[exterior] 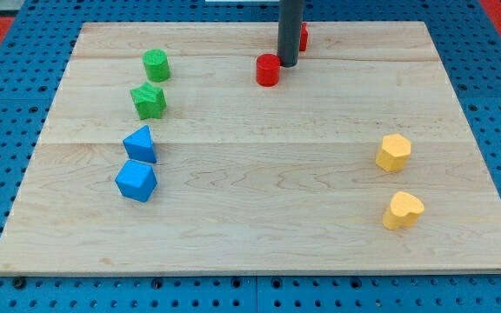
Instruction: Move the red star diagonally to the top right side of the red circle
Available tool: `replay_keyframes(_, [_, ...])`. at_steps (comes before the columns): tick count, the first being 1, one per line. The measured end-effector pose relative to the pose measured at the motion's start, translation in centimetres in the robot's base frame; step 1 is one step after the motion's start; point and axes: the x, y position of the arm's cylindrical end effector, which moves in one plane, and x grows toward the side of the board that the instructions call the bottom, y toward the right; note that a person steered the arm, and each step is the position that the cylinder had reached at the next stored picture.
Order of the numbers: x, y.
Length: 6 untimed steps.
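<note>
Red cylinder block (268, 69) sits far centre on pale wooden bench (259, 226). My tip (287, 63) touches its right side. Red star block (303, 36) behind rod, mostly hidden. No claw fitted, state untellable.

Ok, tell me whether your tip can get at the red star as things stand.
Probably yes. My tip sits just right of the red circle, with the red star right behind the rod, mostly hidden; nothing seems to lie between them.
</note>
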Motion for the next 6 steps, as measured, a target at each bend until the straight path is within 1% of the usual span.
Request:
replay_keyframes(1, [0.0,0.0])
replay_keyframes(2, [0.0,-1.8])
replay_keyframes(3, [-1.9,-3.3])
replay_keyframes(4, [-4.9,-5.0])
replay_keyframes(5, [-7.2,-4.6])
replay_keyframes(6, [-6.8,0.6])
